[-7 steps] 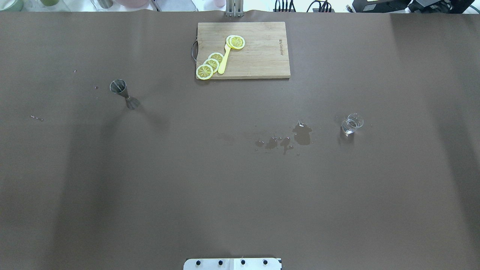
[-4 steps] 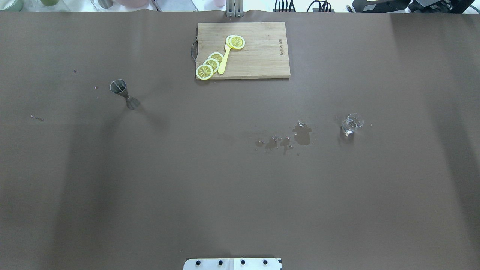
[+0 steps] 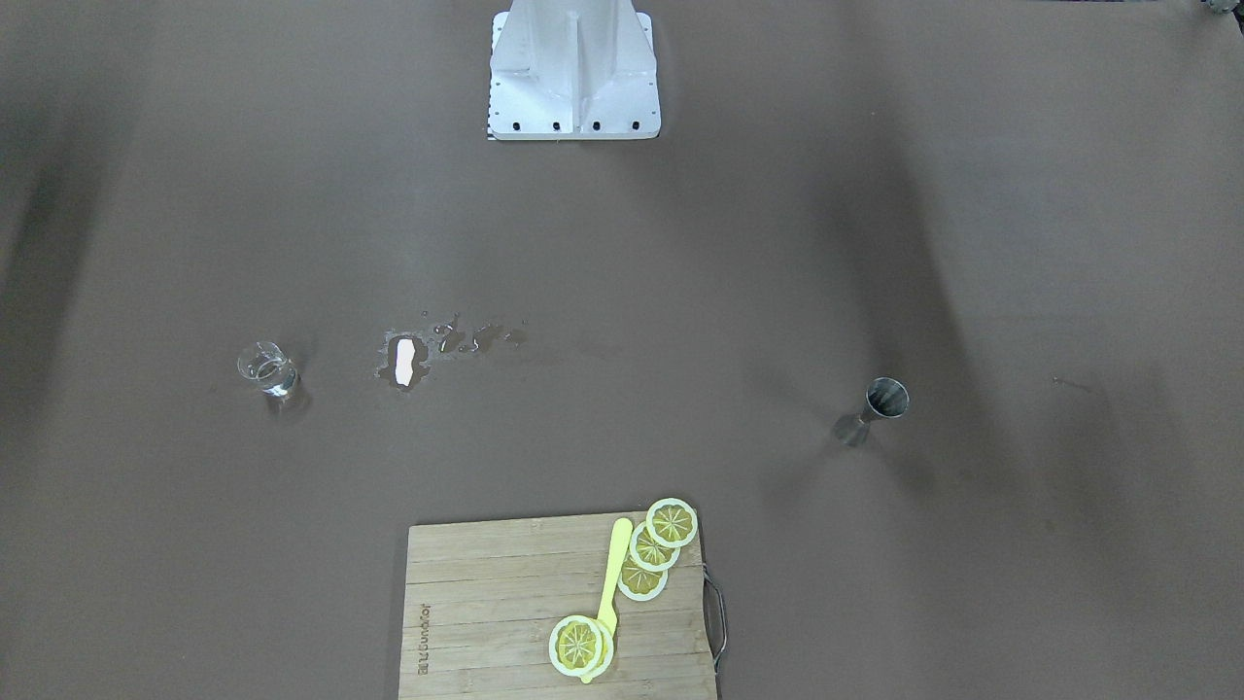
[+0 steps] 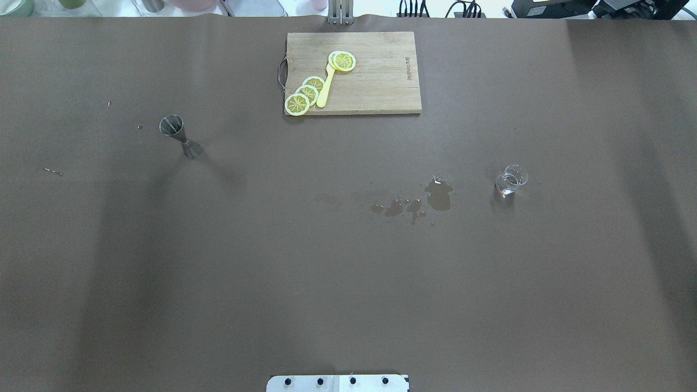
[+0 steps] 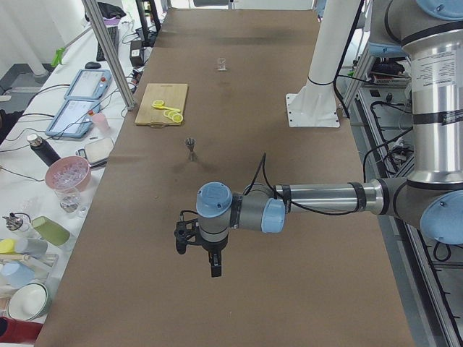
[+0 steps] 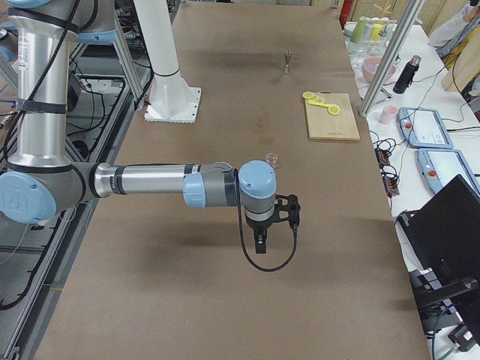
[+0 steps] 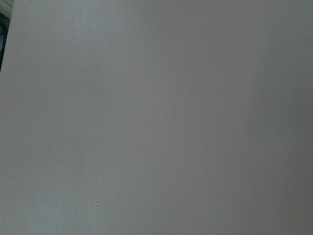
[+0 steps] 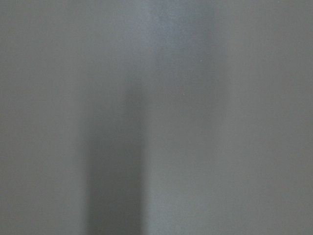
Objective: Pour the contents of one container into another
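**A:** L claw (image 5: 197,246) & R claw (image 6: 276,225): wide or narrow?

**B:** Couldn't tell. Each showed only in a side view, too small to read. The overhead & front views had no arm in them, and the wrist cams saw just table (image 4: 305,283). Neither claw held a task thing, tho.

**A:** Where were those?

**B:** Cup (image 4: 511,181) stood upright on the robot's R side w/ a bit of clear liquid in it. A puddle (image 4: 438,195) lay near it, toward the middle. Jigger (image 4: 179,136) stood upright on the L side, well apart from the cup. Board (image 4: 375,81) w/ lemon slices sat at the far edge, roughly between them.

**A:** What could've gone wrong?

**B:** My guess: the cup was small glass, prob. slick, so an off-centre pinch could tip it or pop it loose. It was a long carry to the jigger, so liquid could slosh out en route. The jigger's mouth was small & its waist narrow, so a bump from the cup's lip could topple it. Tilting too fast would overshoot onto the table.

**A:** Arm poses?

**B:** Both reached out low, forearms approx. level, wrists turned so the claws pointed down, hanging clear of the table. L claw was nearer the L end than the jigger, R claw nearer the R end than the cup. Neither was at its target.
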